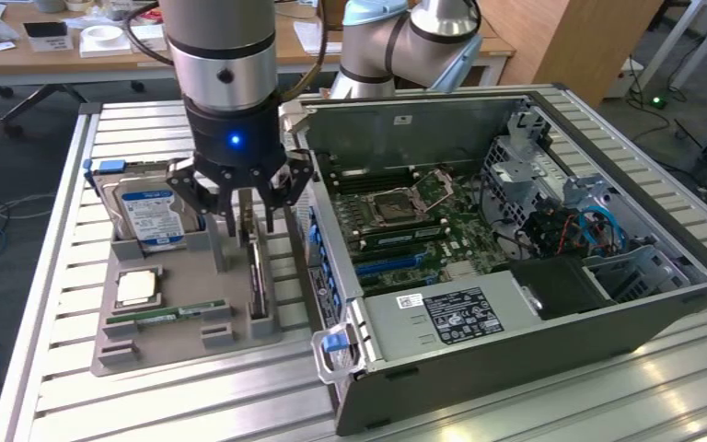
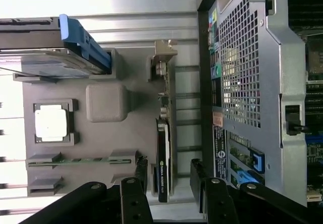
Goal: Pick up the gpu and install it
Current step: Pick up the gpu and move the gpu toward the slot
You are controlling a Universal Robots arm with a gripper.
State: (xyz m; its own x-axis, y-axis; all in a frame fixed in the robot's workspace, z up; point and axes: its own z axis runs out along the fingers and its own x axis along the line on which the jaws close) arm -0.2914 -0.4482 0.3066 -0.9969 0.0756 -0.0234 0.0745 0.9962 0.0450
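The gripper (image 1: 246,219) hangs spread wide over the gpu (image 1: 257,276), which stands edge-on in the gray tray (image 1: 179,343), with a finger on either side.

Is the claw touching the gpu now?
Apart. In the wrist view, the open claw straddles the gpu, with gaps on both sides.

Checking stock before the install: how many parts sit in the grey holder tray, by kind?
Hard drive: 1
CPU: 1
RAM stick: 1
gpu: 1
Total: 4
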